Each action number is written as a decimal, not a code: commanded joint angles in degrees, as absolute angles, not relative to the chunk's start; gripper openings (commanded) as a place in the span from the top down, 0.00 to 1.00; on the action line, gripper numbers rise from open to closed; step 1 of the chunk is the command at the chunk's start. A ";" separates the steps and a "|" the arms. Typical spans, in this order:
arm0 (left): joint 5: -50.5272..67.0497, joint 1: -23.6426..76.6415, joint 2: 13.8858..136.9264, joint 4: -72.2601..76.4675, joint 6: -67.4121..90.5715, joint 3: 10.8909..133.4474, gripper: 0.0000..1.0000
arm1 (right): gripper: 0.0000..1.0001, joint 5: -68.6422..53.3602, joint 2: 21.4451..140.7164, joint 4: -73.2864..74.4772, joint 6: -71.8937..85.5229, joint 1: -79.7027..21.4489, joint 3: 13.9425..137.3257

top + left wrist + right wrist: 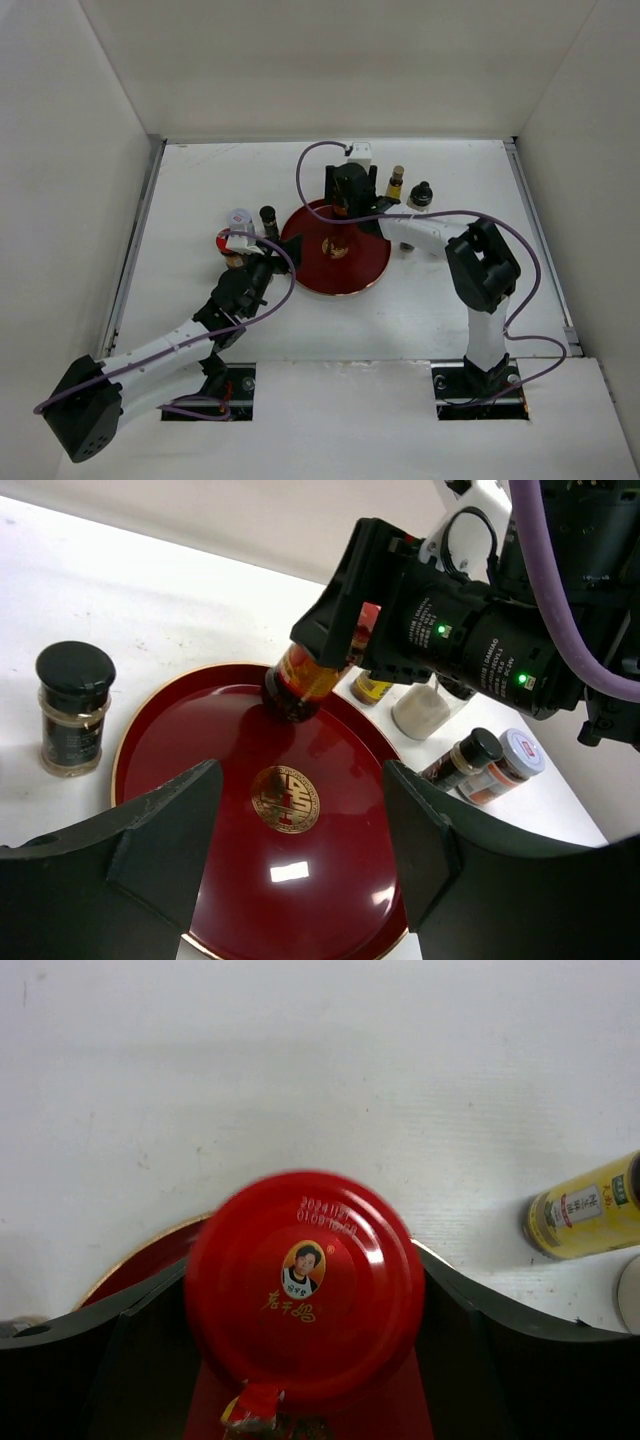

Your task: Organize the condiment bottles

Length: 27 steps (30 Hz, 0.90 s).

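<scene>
A tilted jar (300, 685) rests on the tray (190, 755), a small jar (72, 708) left of it.

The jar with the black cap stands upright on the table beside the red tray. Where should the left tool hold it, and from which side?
Hold the black-capped jar by its round glass body, just below the cap, coming level from the side facing the left tool. It stands upright and clear of the tray, so the open tool probably fits around it.

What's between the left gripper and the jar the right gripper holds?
Only bare red tray with its gold emblem, shown in the left wrist view.
</scene>
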<state>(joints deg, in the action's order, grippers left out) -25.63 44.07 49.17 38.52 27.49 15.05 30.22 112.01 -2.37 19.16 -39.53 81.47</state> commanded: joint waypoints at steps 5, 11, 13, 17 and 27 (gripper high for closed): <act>-26.10 41.70 46.32 39.82 28.21 14.59 0.37 | 0.16 30.41 108.72 -11.60 21.27 -38.45 80.42; -27.33 41.00 43.07 36.92 28.04 15.11 0.37 | 0.12 29.27 103.38 -11.69 21.62 -38.54 75.69; -29.17 40.47 41.32 33.16 28.47 16.60 0.36 | 0.10 28.92 99.16 -11.69 21.62 -38.54 72.53; -35.40 40.38 39.55 17.54 29.61 23.62 0.32 | 0.08 27.69 89.41 -13.00 21.80 -38.54 63.22; -44.65 34.51 40.86 -11.15 33.84 34.10 0.13 | 0.56 20.75 76.38 -19.59 25.75 -38.54 44.04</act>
<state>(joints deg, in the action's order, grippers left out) -41.36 36.64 40.03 -1.41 32.01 31.42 24.34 76.62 -15.09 24.45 -38.59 46.00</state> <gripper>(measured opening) 0.863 0.437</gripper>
